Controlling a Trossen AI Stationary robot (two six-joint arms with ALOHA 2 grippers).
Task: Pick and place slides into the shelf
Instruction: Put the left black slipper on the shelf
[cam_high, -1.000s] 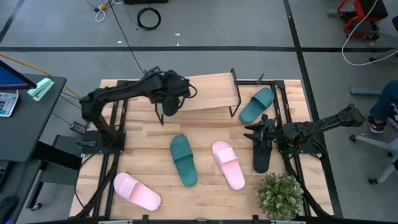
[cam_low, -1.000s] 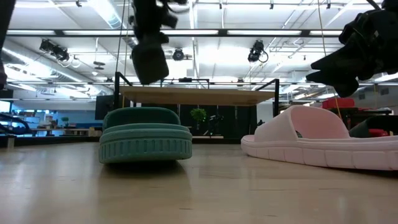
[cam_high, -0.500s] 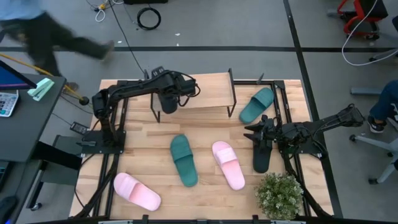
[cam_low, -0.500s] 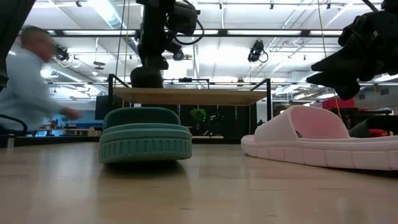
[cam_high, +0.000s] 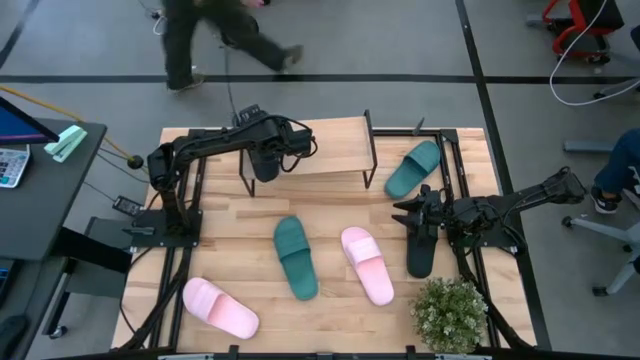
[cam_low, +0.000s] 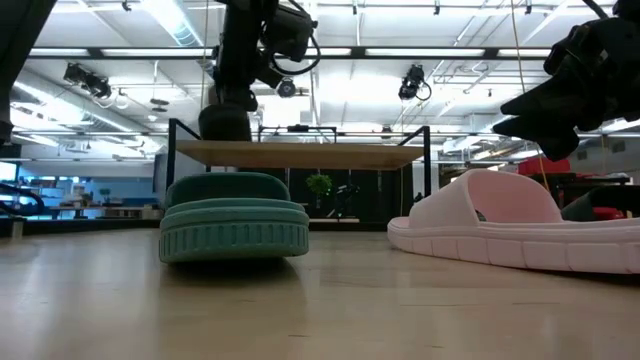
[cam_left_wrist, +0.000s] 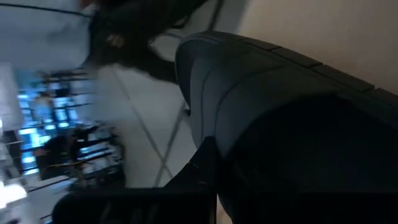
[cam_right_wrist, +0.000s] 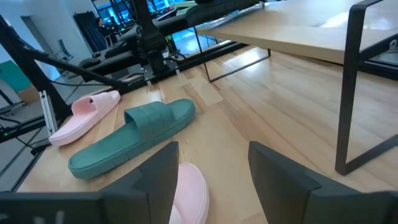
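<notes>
- Black slide is hanging clamped in the left gripper, right at the shelf plank's left end, long axis pointing down at the table.
- Right gripper is waiting with fingers parted, over another black slide, well apart from the shelf.

From my remote seat, the extras around the table: 1 small potted plant sits on the near right corner of the tabletop. Off to the left there's a dark side desk with a mint-green object on it, maybe a stapler, hard to say. A person is walking across the grey floor behind the table, next to a coiled black cable. A red chair shows at the far right corner.
</notes>
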